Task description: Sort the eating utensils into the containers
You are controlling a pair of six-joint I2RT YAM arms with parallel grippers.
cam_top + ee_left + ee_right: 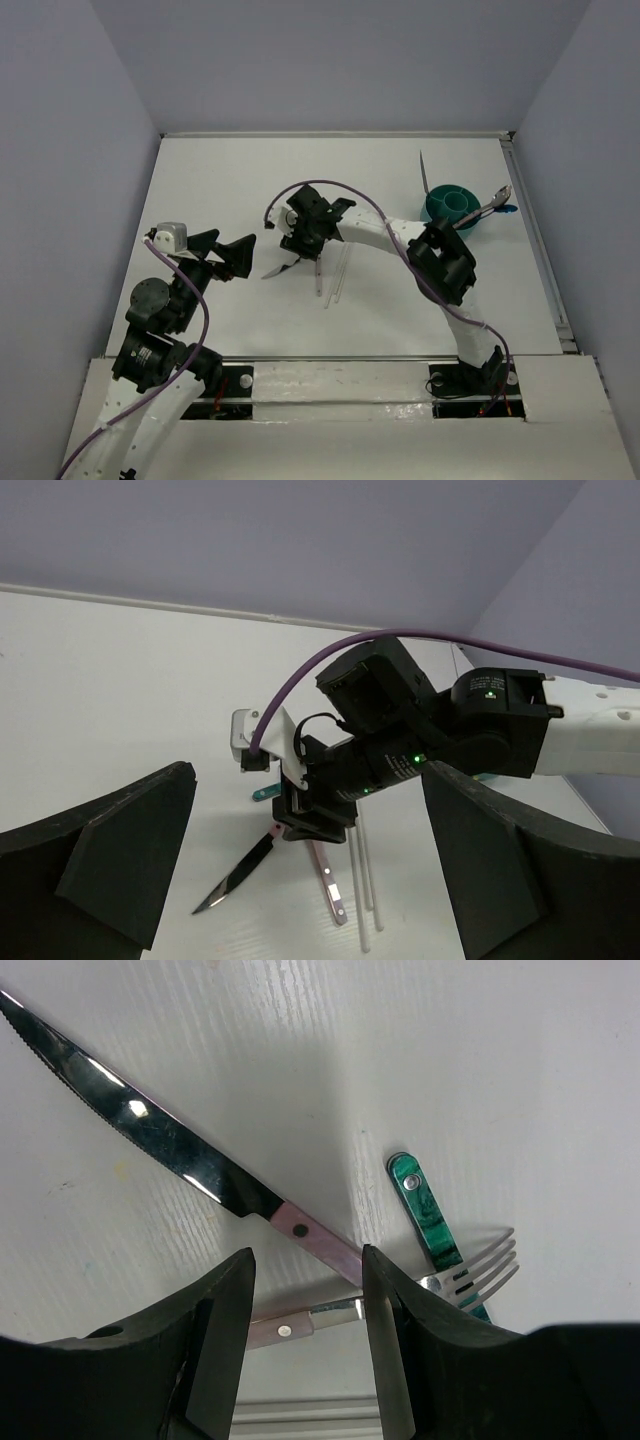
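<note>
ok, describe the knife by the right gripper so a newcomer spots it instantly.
Middle of the white table, at the right gripper, lies the knife. Unlike the fork and green-handled piece beside it, it alone has a long, dark serrated blade.

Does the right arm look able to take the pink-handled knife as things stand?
Probably yes: the open right claw hangs over the knife at its handle, nothing between; the fork close by may get caught.

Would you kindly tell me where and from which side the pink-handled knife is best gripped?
Probably the pink handle, from straight above, fingers straddling its narrow width: the knife lies flat on the table, its blade thin and serrated.
</note>
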